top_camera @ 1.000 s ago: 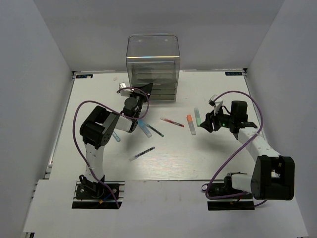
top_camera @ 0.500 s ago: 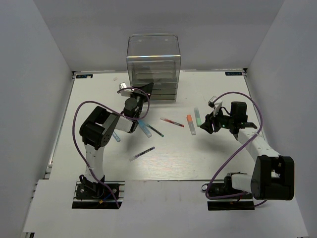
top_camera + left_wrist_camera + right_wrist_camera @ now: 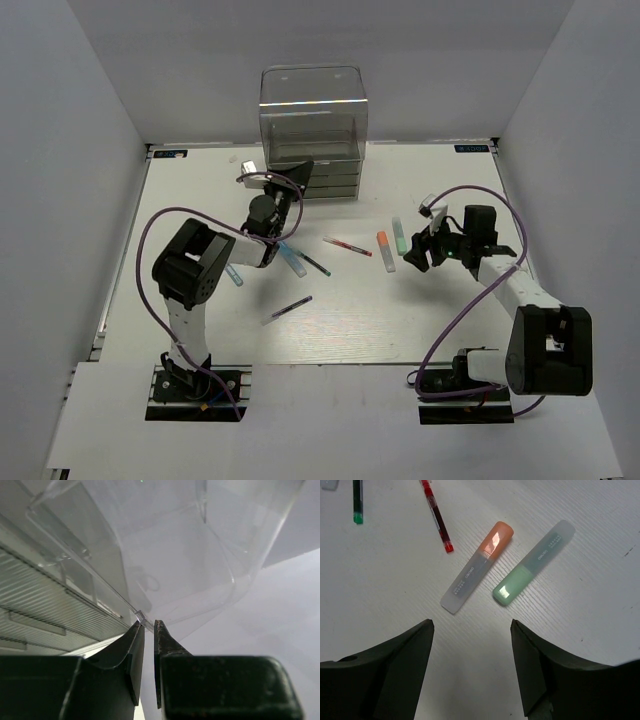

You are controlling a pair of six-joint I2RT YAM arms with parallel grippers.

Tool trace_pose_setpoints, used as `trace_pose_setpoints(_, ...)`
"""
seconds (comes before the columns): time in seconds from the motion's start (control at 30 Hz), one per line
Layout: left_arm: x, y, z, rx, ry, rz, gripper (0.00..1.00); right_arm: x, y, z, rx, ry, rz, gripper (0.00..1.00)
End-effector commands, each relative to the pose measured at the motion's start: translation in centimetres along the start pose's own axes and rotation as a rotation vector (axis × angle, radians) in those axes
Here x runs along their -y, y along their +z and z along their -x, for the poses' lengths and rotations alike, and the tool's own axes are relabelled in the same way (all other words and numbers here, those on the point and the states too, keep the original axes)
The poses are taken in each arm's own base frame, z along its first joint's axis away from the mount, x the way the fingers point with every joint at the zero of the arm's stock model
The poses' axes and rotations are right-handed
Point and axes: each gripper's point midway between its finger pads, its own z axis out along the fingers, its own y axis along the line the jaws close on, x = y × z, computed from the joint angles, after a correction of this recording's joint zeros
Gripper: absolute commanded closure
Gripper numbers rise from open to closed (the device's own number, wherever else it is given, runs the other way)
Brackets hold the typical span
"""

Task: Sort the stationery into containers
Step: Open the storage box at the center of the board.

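The clear drawer box (image 3: 312, 125) stands at the table's far edge. My left gripper (image 3: 298, 176) is at its clear lid, above the drawers. In the left wrist view its jaws (image 3: 148, 624) are almost closed on the thin clear edge of the lid (image 3: 142, 616). My right gripper (image 3: 418, 250) is open and empty, low over the table just right of an orange-capped marker (image 3: 383, 250) and a green-capped marker (image 3: 398, 235). Both markers show in the right wrist view, orange (image 3: 477, 567) and green (image 3: 534, 562), lying just beyond the open fingers (image 3: 472, 625).
A red pen (image 3: 347, 246) (image 3: 436, 515), a dark pen with a green tip (image 3: 312, 262) (image 3: 357, 500), a light-blue-capped marker (image 3: 291, 258), another (image 3: 233, 274) and a grey pen (image 3: 287, 308) lie mid-table. Purple cables loop over both arms. White walls enclose the table.
My left gripper has moved slightly toward the box, and the box has shifted a little to the right and back. My right gripper has edged slightly left and nearer the table.
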Motion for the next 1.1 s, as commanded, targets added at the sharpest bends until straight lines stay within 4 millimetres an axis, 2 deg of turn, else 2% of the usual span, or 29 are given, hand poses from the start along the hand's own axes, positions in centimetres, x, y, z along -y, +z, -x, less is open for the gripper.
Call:
trace_pose_setpoints(0.0,7.8,-0.1,2.7,0.058,-0.023,-0.189,0.86,1.2,0.2,0.5,0.002,-0.020,-0.037,0.30)
trace_pose_setpoints(0.07,7.5,-0.3,2.4,0.047,-0.020,-0.184,0.86,1.5,0.5,0.3,-0.014,-0.005,-0.042,0.30)
trace_pose_setpoints(0.17,8.2,-0.6,2.8,0.051,-0.022,-0.195,0.86,1.8,0.7,0.1,-0.033,0.012,-0.045,0.30)
trace_pose_setpoints(0.2,7.8,-0.8,2.7,0.048,-0.020,-0.187,0.86,1.8,0.7,-0.1,-0.039,0.017,-0.046,0.30)
trace_pose_setpoints(0.23,8.3,-0.8,2.8,0.051,-0.022,-0.195,0.86,2.1,0.5,0.5,-0.025,0.006,-0.061,0.30)
trace_pose_setpoints(0.27,8.3,-0.8,2.8,0.051,-0.022,-0.195,0.88,2.1,0.7,0.1,-0.037,0.014,-0.055,0.30)
trace_pose_setpoints(0.3,8.1,-1.1,2.3,0.040,-0.023,-0.189,0.88,2.2,0.9,0.0,-0.044,0.015,-0.063,0.30)
trace_pose_setpoints(0.53,9.6,-1.3,2.8,0.042,-0.029,-0.219,0.88,4.7,1.3,1.5,-0.032,0.002,-0.160,0.36)
trace_pose_setpoints(0.73,9.7,-1.5,2.8,0.042,-0.029,-0.219,0.88,5.4,3.2,2.1,-0.051,0.028,-0.167,0.37)
trace_pose_setpoints(0.83,9.7,-1.5,2.8,0.042,-0.029,-0.219,0.88,6.6,4.8,2.5,-0.076,0.054,-0.216,0.37)
trace_pose_setpoints(0.87,9.7,-1.5,2.8,0.042,-0.029,-0.219,0.88,7.1,4.9,3.3,-0.074,0.050,-0.239,0.37)
trace_pose_setpoints(0.9,9.7,-1.5,2.8,0.042,-0.029,-0.219,0.88,7.4,5.7,2.4,-0.103,0.068,-0.237,0.37)
trace_pose_setpoints(0.97,9.7,-1.5,2.8,0.042,-0.029,-0.219,0.88,8.0,6.1,3.0,-0.124,0.100,-0.277,0.37)
trace_pose_setpoints(1.07,9.7,-1.5,2.8,0.042,-0.029,-0.219,0.88,8.4,6.9,2.4,-0.170,0.139,-0.310,0.37)
